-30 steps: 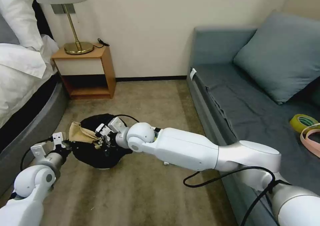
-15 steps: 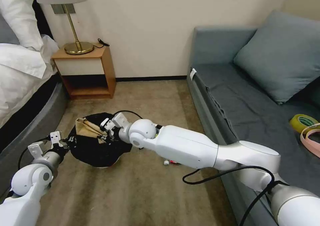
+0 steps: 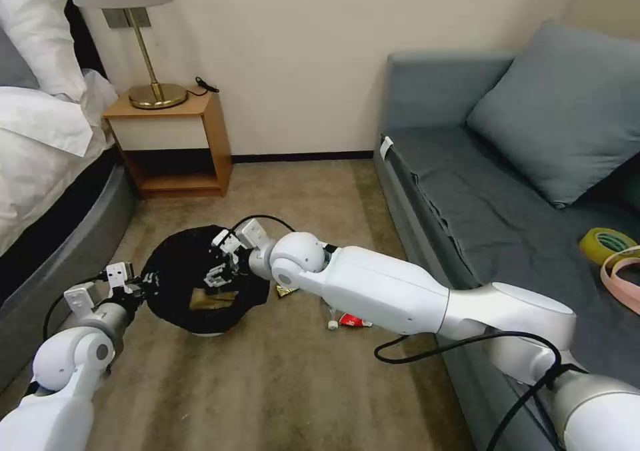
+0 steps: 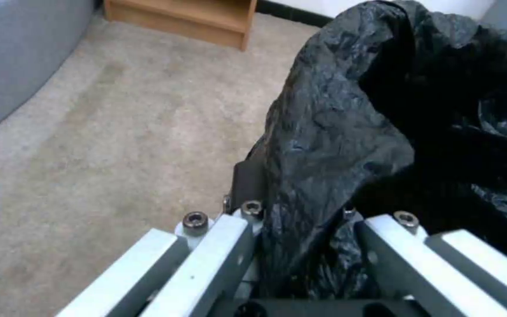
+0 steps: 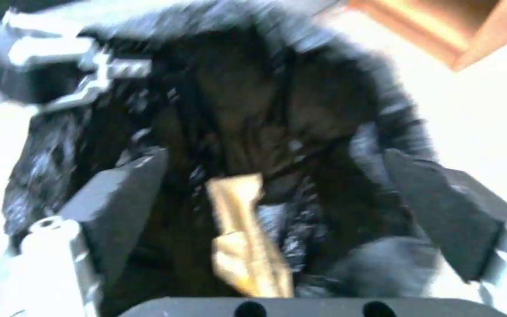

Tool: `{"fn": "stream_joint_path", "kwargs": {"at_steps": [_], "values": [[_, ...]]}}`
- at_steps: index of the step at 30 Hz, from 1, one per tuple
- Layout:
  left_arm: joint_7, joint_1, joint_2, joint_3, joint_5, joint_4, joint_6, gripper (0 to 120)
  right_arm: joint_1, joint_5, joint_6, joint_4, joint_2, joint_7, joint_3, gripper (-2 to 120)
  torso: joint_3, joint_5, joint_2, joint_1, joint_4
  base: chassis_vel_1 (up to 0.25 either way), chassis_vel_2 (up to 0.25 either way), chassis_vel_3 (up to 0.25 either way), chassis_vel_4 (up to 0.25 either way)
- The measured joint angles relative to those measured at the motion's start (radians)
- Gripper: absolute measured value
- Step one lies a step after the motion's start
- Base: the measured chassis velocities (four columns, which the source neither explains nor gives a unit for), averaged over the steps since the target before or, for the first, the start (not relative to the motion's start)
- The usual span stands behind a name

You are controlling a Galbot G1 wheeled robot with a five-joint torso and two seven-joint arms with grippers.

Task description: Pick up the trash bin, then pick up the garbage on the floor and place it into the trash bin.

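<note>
The trash bin (image 3: 175, 264), white-based with a black liner, is held up over the carpet between my arms. My left gripper (image 3: 137, 284) is shut on its near rim; the left wrist view shows the fingers (image 4: 218, 246) pinching the liner (image 4: 336, 132). My right gripper (image 3: 221, 274) hovers open over the bin's mouth, with its pads (image 5: 124, 193) wide apart. A tan paper scrap (image 3: 212, 299) (image 5: 244, 237) lies loose inside the liner below them. On the floor by my right forearm are a gold-brown wrapper (image 3: 285, 292) and a red-and-white packet (image 3: 353, 320) with a small white cap (image 3: 331, 325) beside it.
A wooden nightstand (image 3: 180, 144) with a brass lamp (image 3: 157, 91) stands at the back wall. The bed (image 3: 40, 171) is on the left and the grey sofa (image 3: 467, 198) on the right, with a yellow tape roll (image 3: 607, 243) on its seat. Open carpet lies in front.
My right gripper opened and let go of the tan paper scrap, which dropped from the bin's rim into the liner. The right arm shifted slightly right, uncovering litter on the floor.
</note>
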Motion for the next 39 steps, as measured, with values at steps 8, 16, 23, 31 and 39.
{"fn": "stream_joint_path", "kwargs": {"at_steps": [8,16,23,31,39], "values": [[0.012,-0.007,0.011,-0.034,0.055,0.053,-0.038,4,-0.039,-0.038,0.013,0.006,-0.057,0.025,0.106,100,0.0,0.0001,0.0,0.0,0.0,0.0,0.0,0.0,0.0],[0.019,-0.007,0.023,-0.06,0.057,0.076,-0.049,4,-0.114,-0.076,-0.003,-0.117,-0.102,0.049,0.163,100,0.0,0.0001,0.0,0.0,-0.0001,0.0,0.0,0.0,0.0],[0.019,-0.002,0.016,-0.074,0.064,0.07,-0.049,4,-0.184,-0.189,-0.02,-0.381,-0.072,0.065,0.245,100,0.0,-0.0001,0.0,0.0,0.0,0.0,0.0,0.0,0.0],[0.023,0.01,0.013,-0.095,0.067,0.074,-0.054,4,-0.26,-0.172,-0.101,-0.427,-0.13,0.129,0.341,100,0.0,0.0001,0.0,0.0,0.0,0.0,0.0,0.0,0.0],[0.026,0.001,0.003,-0.098,0.079,0.084,-0.058,4,-0.357,0.044,-0.194,-0.313,-0.218,0.335,0.41,100,0.0,0.0002,0.0,0.0,-0.0002,0.0,0.0,0.0,0.0]]}}
